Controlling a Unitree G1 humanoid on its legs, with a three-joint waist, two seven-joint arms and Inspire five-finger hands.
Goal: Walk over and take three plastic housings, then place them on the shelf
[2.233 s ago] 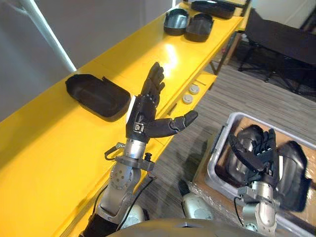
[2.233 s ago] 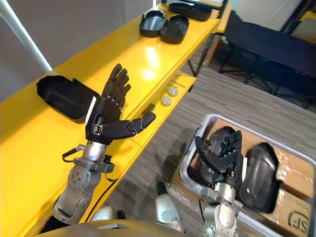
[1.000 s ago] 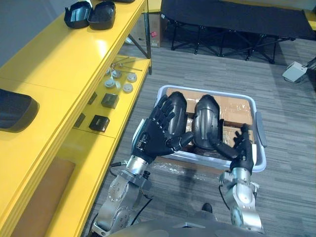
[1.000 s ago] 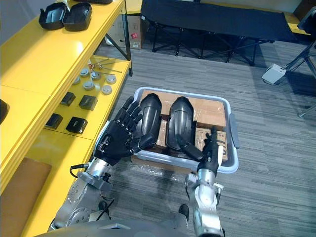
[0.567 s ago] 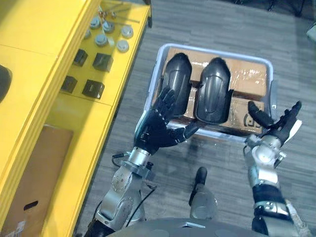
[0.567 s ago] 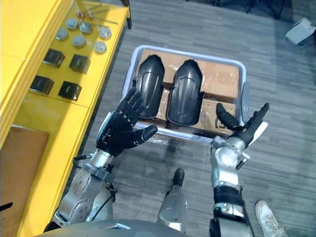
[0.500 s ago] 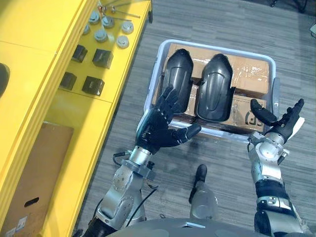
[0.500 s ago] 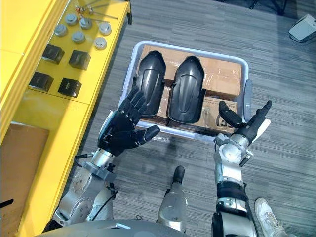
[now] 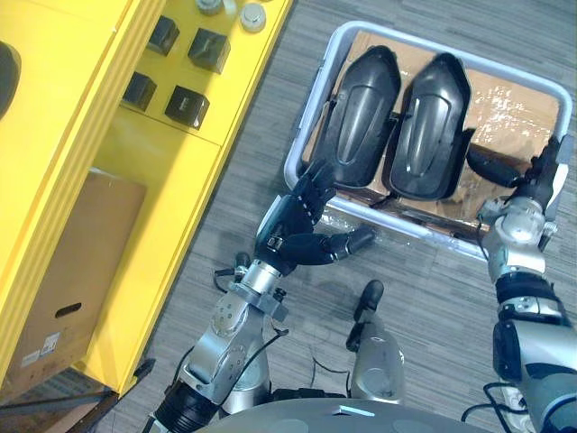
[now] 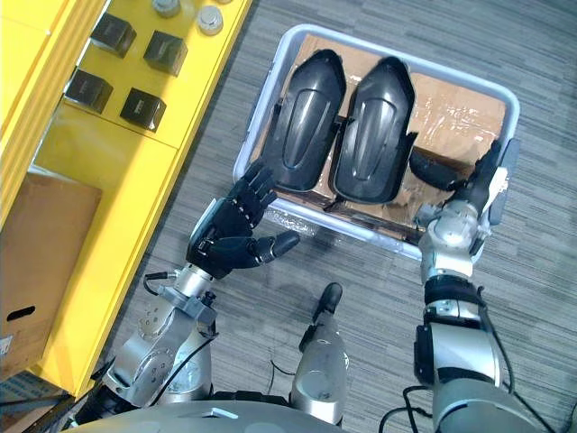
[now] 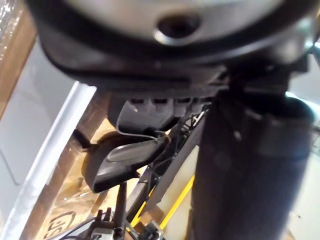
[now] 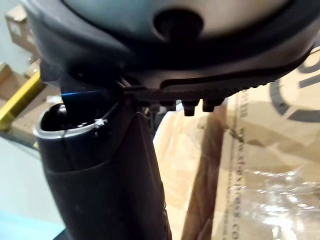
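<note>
The left housing point(image 9: 361, 104) and right housing point(image 9: 433, 113) lie side by side in a grey bin point(image 9: 308, 122) on a cardboard box. They rest on cardboard, domed backs up. Their long axes run nearly parallel, pointing away from the robot and leaning a little to its right.

The left hand point(image 9: 293, 230) hovers over the bin's near-left corner, fingers spread straight and thumb swung out, holding nothing. Its fingertips are just short of the left housing's near end. The right hand point(image 9: 544, 171) hangs at the near-right rim, fingers straight and empty too, its thumb reaching toward the right housing's near end.

Both housings lie ahead of the hands, so each arm has its own one close by, and the right hand looks the nearer to a grasp. The pickup likely calls for a reach forward over the rim, closing across a housing's narrow width, not along its length. The yellow shelf point(image 9: 54, 126), with small black blocks point(image 9: 187, 106) on a lower level, stands to the robot's left.
</note>
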